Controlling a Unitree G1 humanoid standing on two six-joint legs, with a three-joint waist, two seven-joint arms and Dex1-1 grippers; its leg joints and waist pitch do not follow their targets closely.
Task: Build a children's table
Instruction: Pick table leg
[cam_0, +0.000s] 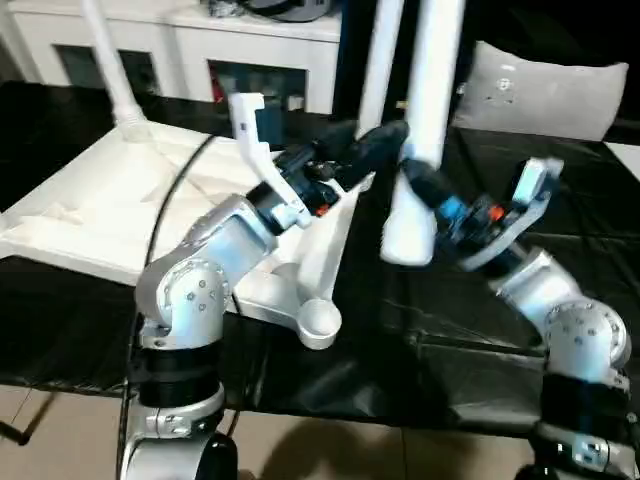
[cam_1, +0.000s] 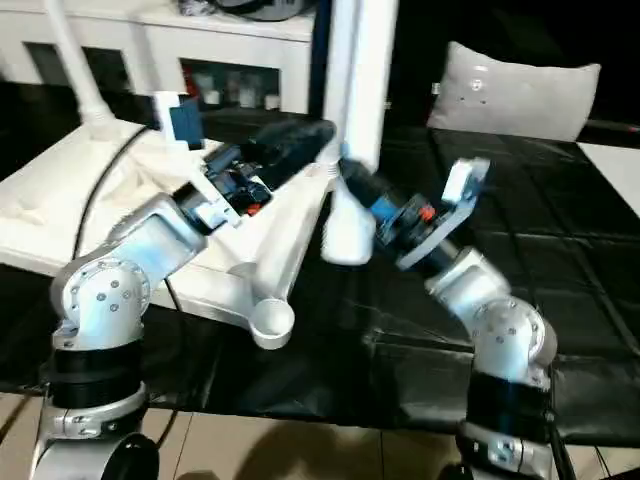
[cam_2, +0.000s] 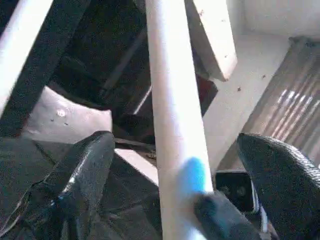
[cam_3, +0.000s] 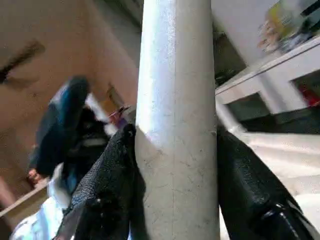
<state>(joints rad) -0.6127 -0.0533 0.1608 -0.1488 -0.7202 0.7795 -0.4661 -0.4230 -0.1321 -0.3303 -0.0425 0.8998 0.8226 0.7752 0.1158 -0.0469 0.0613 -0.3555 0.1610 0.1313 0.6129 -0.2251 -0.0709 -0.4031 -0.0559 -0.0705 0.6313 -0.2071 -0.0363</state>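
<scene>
The white table top (cam_0: 90, 215) lies underside up on the left, with an empty round corner socket (cam_0: 320, 322) at its near right corner. One leg (cam_0: 108, 60) stands in the far left corner, and another leg (cam_0: 380, 55) rises behind the grippers. My right gripper (cam_0: 415, 180) is shut on a third leg (cam_0: 436, 80), holding it nearly upright. That leg's thick lower end (cam_0: 408, 235) hangs just off the top's right edge. Black fingers (cam_3: 112, 170) press both sides of the leg (cam_3: 175, 100). My left gripper (cam_0: 380, 140) is open, its fingers (cam_2: 85, 170) straddling the same leg (cam_2: 172, 100) without touching it.
The work lies on a black table (cam_0: 400, 370) whose front edge runs near my arms, with floor below. A white glass-door cabinet (cam_0: 250, 50) stands along the back. A grey cushion (cam_0: 545, 85) rests at the back right.
</scene>
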